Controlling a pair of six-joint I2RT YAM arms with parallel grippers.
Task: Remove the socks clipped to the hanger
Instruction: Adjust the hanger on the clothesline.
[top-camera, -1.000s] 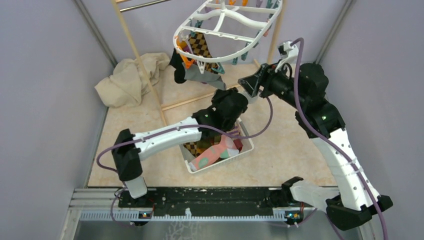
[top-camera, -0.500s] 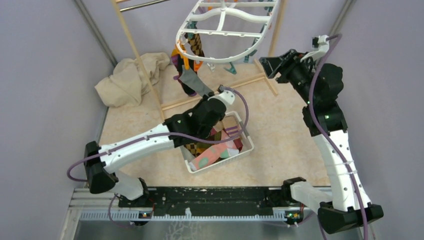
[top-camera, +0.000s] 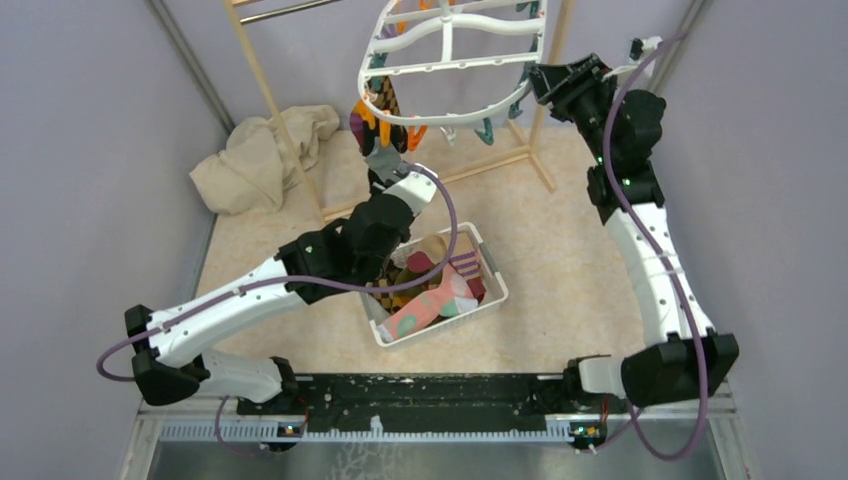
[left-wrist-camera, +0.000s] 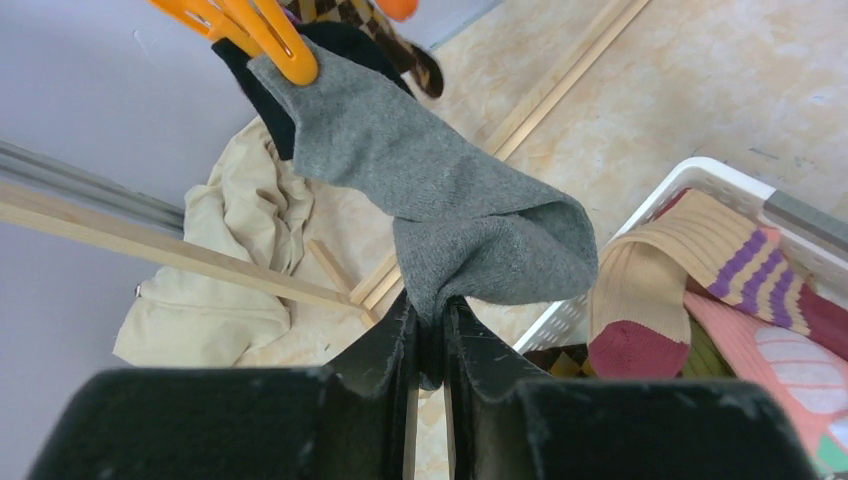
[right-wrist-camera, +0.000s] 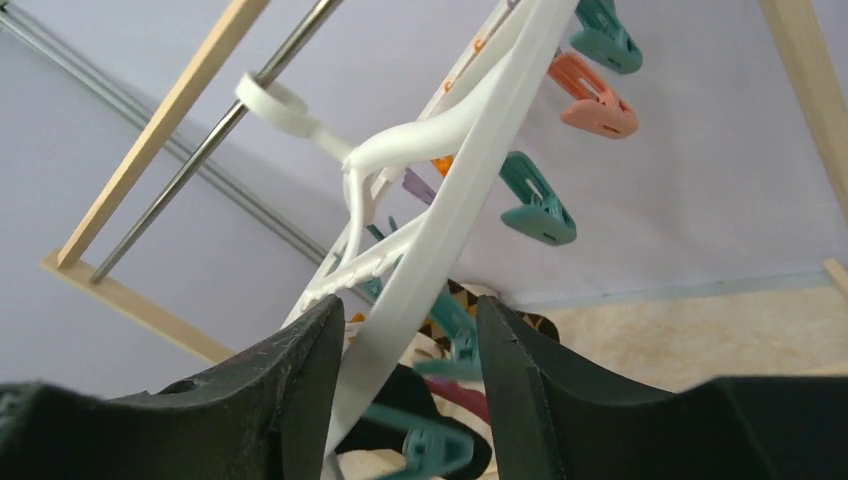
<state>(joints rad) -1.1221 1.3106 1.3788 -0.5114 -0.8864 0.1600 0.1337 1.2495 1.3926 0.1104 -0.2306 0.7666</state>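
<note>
A grey sock (left-wrist-camera: 450, 200) hangs from an orange peg (left-wrist-camera: 270, 45) on the white hanger (top-camera: 450, 63), over the far side of the tabletop (top-camera: 560, 260). The left tool (left-wrist-camera: 428, 340) is clamped tight on its lower end. The right tool (right-wrist-camera: 410, 310) straddles the hanger's rim, jaws apart with a gap showing. Other socks (left-wrist-camera: 660, 290) lie in the white basket (left-wrist-camera: 700, 175) below.

cloth (top-camera: 262, 155): beige, crumpled, by wooden rack (top-camera: 271, 95); basket (top-camera: 488, 262): white, mid-table
</note>
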